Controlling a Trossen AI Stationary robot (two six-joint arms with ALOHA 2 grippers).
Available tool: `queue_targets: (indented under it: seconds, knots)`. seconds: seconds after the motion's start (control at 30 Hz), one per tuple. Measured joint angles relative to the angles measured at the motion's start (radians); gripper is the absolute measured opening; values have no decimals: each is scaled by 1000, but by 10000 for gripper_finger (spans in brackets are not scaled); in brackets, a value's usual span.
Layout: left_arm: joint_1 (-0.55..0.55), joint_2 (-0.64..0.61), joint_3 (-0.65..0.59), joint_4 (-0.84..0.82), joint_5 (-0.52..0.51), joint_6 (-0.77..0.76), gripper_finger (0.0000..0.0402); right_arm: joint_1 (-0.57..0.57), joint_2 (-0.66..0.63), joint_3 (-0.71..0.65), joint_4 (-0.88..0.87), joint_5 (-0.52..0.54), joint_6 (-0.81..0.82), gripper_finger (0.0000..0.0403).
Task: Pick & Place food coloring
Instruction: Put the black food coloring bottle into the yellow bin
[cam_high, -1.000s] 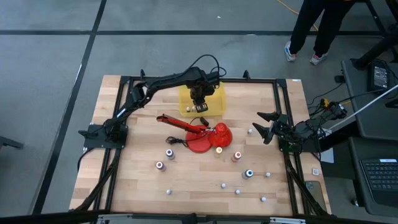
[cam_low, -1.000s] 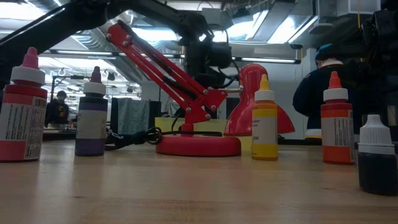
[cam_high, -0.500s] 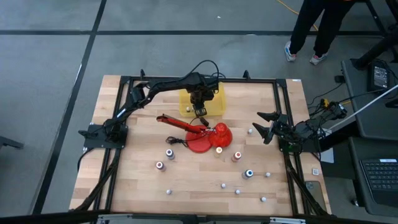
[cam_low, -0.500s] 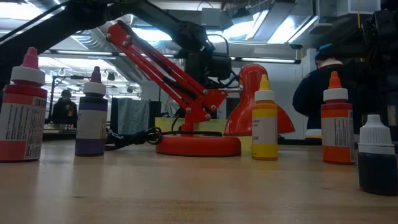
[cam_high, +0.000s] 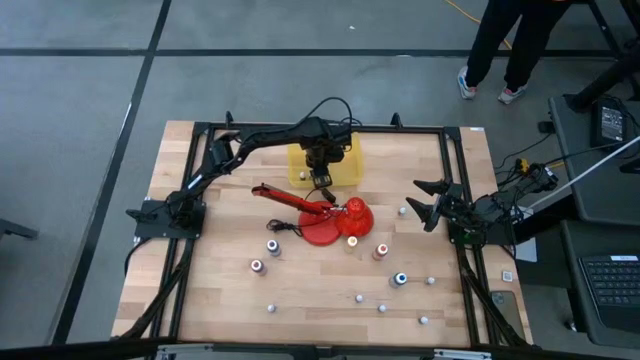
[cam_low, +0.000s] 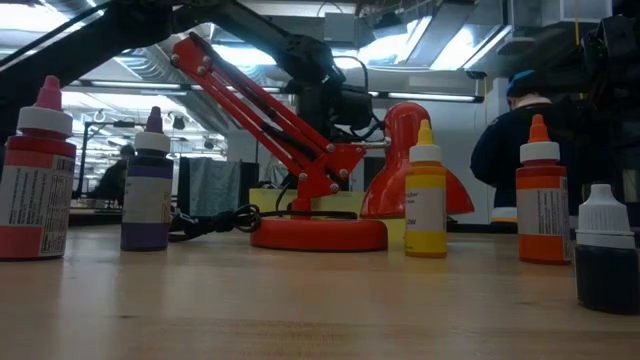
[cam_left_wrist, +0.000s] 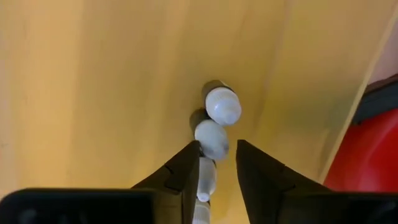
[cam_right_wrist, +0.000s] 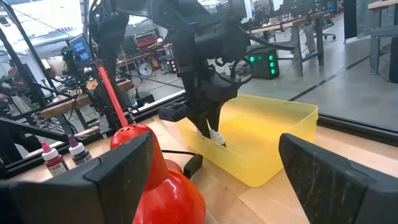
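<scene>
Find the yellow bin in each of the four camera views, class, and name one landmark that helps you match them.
High view: yellow bin at the table's far middle, under the left end effector.
Low view: a low pale-yellow strip behind the red lamp.
Left wrist view: its floor fills the picture.
Right wrist view: centre-right.
Shared landmark: the red lamp beside it.

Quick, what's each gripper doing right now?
Left gripper: in the yellow bin, around a bottle; grip cannot be told.
Right gripper: open, empty.
</scene>
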Motion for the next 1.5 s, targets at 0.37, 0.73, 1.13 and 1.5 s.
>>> queue_targets:
  seconds: [0.37, 0.73, 1.13, 1.5]
  knots:
    - [15, -67, 2, -13, -23, -8, 120, 0, 0, 0, 0, 0, 0, 347]
    - [15, -268, 2, -14, -24, -19, 164, 0, 0, 0, 0, 0, 0, 347]
    - [-241, -478, 2, -97, -21, -64, 287, 0, 0, 0, 0, 0, 0, 347]
    - [-652, -504, 2, -203, -104, -159, 277, 0, 0, 0, 0, 0, 0, 347]
